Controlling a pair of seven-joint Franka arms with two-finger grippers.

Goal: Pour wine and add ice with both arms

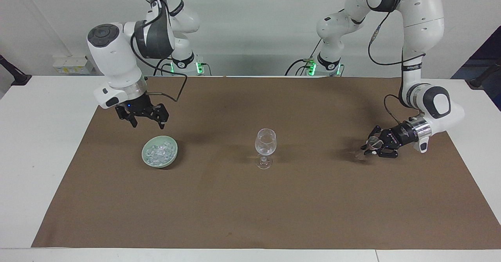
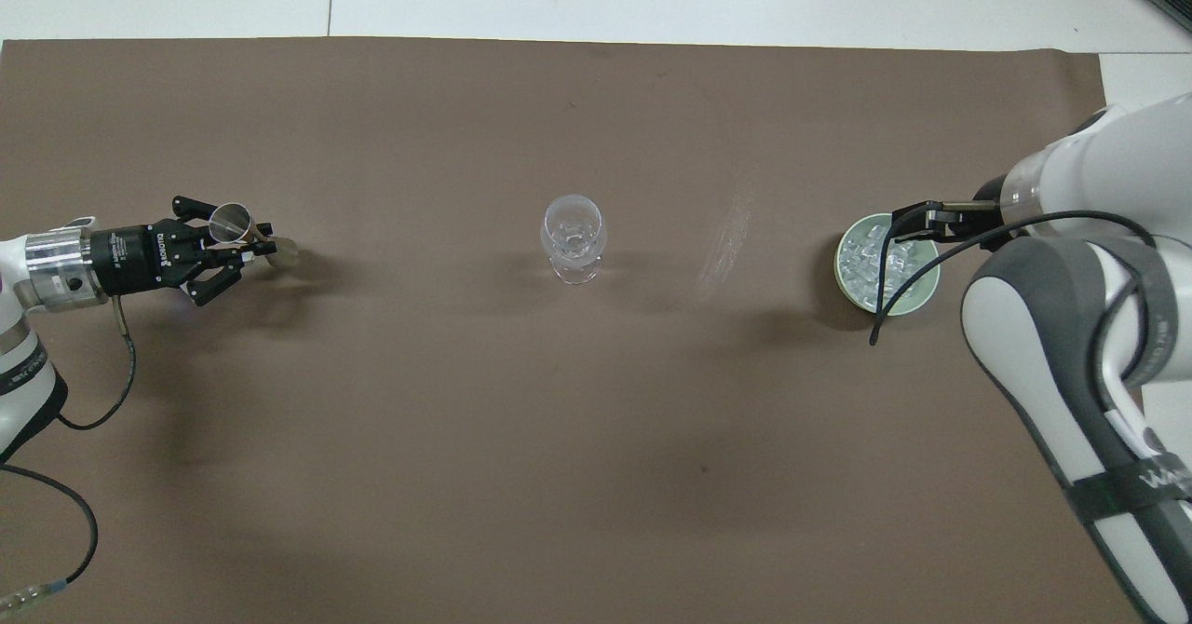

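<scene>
Two high views (opposed) share tabletop (image 1: 250, 215).

White desk (image 1: 39, 144) under brown mat (image 1: 250, 207); on mat, 1 green bowl (image 1: 170, 155), 1 wine glass (image 1: 265, 144).

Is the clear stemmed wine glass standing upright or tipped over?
Upright: the clear stemmed wine glass stands on its foot on the brown mat, rim up.

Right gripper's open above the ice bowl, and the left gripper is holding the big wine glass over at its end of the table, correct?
Not quite. The facing view shows the wine glass standing alone mid-table; the left gripper is shut on a small jigger. The right gripper is open above the ice bowl.
</scene>
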